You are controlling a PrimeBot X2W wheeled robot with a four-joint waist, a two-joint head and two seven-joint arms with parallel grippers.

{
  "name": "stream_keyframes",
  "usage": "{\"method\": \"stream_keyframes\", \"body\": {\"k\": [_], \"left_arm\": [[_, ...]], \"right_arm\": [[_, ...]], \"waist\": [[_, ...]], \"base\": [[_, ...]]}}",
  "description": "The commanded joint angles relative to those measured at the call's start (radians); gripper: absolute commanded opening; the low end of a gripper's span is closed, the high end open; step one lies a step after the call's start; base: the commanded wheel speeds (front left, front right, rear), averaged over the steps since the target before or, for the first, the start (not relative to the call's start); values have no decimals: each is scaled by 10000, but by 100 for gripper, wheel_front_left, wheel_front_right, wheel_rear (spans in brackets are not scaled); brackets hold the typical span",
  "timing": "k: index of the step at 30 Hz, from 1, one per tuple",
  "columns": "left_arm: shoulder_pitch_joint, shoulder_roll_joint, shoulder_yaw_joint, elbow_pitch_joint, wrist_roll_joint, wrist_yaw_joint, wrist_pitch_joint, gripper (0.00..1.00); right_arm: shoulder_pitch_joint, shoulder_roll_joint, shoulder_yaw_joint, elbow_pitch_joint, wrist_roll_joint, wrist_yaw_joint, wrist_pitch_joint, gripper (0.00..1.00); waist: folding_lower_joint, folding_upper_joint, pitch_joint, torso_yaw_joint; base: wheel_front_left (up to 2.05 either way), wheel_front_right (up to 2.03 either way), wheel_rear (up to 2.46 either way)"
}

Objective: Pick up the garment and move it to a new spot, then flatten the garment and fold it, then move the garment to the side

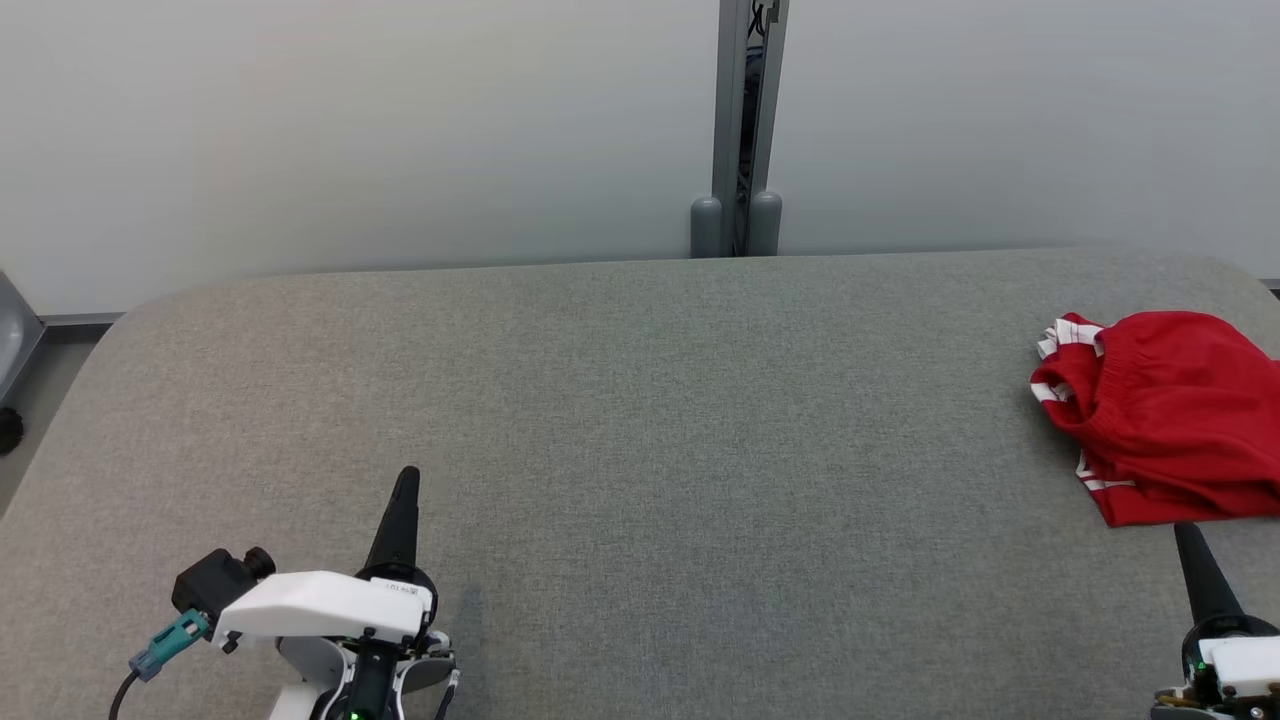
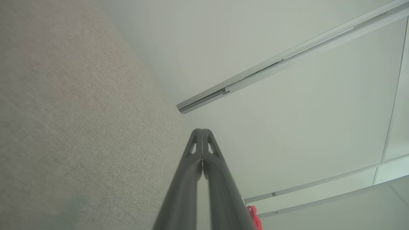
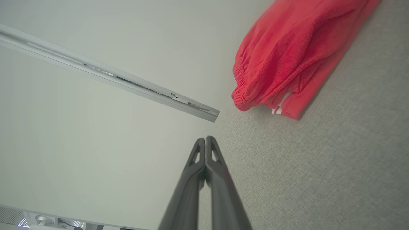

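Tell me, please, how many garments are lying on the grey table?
1. The red garment lies bunched at the table's right side, just beyond the right gripper; the frame edge crops it.

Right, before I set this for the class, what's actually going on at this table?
Nothing is being handled. The red garment lies roughly folded at the right end of the grey table. The left gripper and the right gripper are both shut and empty; the right one points toward the garment without touching it.

One garment (image 1: 1165, 415), two hands (image 1: 408, 480) (image 1: 1186, 536), one table (image 1: 640, 400)
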Motion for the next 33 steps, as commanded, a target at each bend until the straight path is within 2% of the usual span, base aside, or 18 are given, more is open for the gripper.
{"method": "stream_keyframes", "body": {"k": [1,33], "left_arm": [[-353,35,-5,-37,-221,-112,31,0],[-1199,48,-36,397,-2850,-457,478,0]], "right_arm": [[-230,-108,-131,-70,214,1,109,0],[-612,-66,-1147,110,2765,2,1066,0]], "waist": [[0,-1,6,-2],[0,-1,252,-88]], "base": [[0,0,0],[0,0,0]]}}
